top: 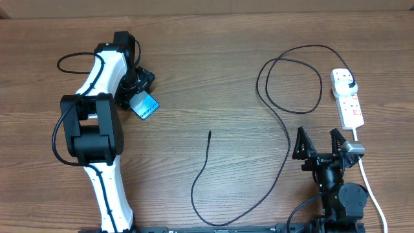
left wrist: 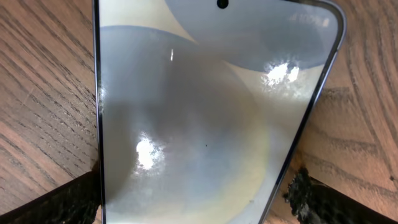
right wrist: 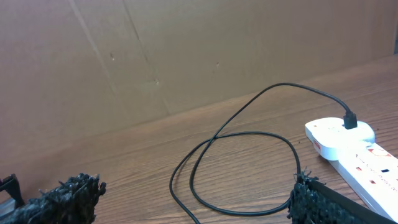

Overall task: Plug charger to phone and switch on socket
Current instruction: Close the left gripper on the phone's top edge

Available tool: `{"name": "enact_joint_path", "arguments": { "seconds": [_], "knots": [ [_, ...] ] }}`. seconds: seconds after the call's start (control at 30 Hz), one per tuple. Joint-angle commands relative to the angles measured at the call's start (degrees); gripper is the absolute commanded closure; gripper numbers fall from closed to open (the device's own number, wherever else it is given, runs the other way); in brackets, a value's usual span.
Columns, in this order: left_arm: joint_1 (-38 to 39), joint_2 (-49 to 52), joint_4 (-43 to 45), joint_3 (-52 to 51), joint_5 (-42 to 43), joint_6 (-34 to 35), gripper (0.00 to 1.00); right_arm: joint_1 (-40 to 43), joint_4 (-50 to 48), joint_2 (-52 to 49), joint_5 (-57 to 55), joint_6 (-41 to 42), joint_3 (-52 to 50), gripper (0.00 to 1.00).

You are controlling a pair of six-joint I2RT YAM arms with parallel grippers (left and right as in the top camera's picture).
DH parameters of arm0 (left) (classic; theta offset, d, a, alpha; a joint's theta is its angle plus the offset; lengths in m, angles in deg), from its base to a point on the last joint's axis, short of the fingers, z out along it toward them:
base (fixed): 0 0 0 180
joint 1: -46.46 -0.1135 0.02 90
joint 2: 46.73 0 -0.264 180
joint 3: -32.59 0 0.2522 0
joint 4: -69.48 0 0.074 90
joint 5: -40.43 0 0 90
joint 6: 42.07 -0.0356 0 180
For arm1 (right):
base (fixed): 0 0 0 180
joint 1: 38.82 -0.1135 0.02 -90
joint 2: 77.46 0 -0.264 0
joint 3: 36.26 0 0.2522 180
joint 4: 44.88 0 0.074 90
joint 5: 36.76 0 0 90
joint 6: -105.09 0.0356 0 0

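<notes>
1. The brown wood-grain table (top: 213,45) has a wide bare span in the middle, between the two arms. In the right wrist view its far edge meets a plain brown cardboard wall (right wrist: 186,50).
2. The slim, dark-rimmed, pale-blue-screened phone (top: 146,105) is on the left part of the table, set diagonally just beside the white left arm (top: 103,97). It is well apart from the cable tip.
3. The left claw (left wrist: 194,186) is open around the phone, with black fingers (left wrist: 68,202) beside both long edges. The phone rests on the table.
4. The long thin black charger cable (top: 284,139) has its small tip (top: 209,133) lying free near the table's centre. The cable curves along the near edge, rises to the right and forms a loop.
5. The cable's black plug (top: 350,83) is seated in the far outlet of the short white multi-outlet socket (top: 349,103). The socket lies near the right edge, and its white cord (top: 365,175) runs toward the near edge.
6. The right claw (top: 317,133) is spread wide and holds nothing. It sits just on the near side of the socket, beside the cable.
7. There is dark print on the phone screen and red marks on the socket. The print includes "Galaxy"; the red marks are too small to read.
</notes>
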Motion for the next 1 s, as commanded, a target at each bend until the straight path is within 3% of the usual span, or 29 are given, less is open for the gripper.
{"name": "enact_joint_path", "arguments": {
  "seconds": [0.0, 0.8, 0.97],
  "knots": [
    [-0.3, 2.6, -0.6, 0.5, 1.3, 0.2, 0.00, -0.3, -0.2, 0.3, -0.3, -0.2, -0.6, 0.00],
    [-0.3, 3.3, -1.8, 0.5, 3.1, 0.2, 0.00, -0.3, -0.2, 0.3, -0.3, -0.2, -0.6, 0.00],
    [-0.3, 3.3, -1.7, 0.5, 3.1, 0.2, 0.08, -0.3, -0.2, 0.3, -0.3, -0.2, -0.6, 0.00]
  ]
}}
